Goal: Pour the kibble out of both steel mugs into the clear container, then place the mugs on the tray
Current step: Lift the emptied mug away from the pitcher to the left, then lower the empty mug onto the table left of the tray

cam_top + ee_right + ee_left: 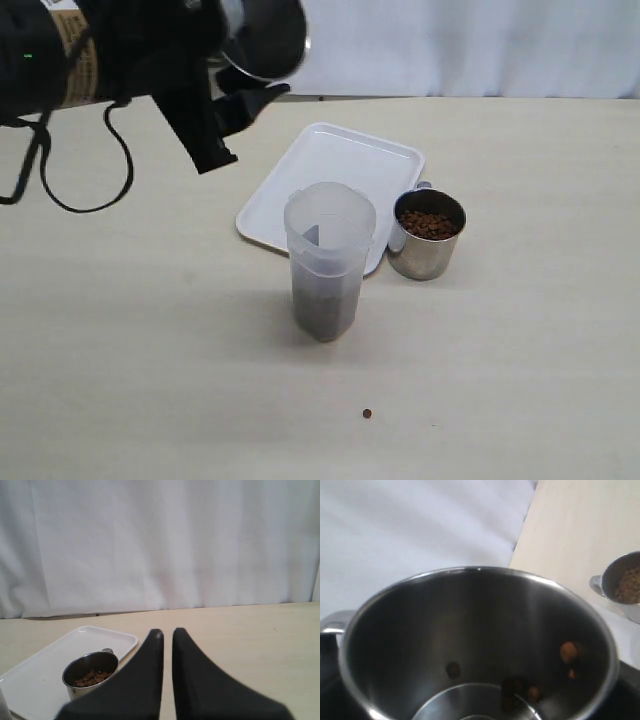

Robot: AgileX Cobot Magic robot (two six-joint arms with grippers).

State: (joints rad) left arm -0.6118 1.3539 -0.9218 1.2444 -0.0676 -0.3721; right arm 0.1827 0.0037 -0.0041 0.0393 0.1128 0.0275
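1. At the upper left of the exterior view, the left gripper (235, 95) is spread wide around the raised steel mug (268, 40). It holds the mug tipped on its side, high over the table (120, 350) and well apart from the clear container (330, 225) at frame centre.
2. A few leftover pellets (567, 651) sit inside that mug. With the mug off the container's mouth, any shake could scatter them onto the table, where one stray pellet (367, 413) lies at lower centre.
3. The white tray (330, 160) lies just behind the container. A low swing toward it risks clipping the tall rim and tipping out the kibble (322, 305) in the container's lower part.
4. The full steel mug (427, 232) stands right of centre, just beside the container and against the tray's edge. The right gripper (167, 640) is pinched closed and empty. If it arrives unopened, it would likely knock the mug over.
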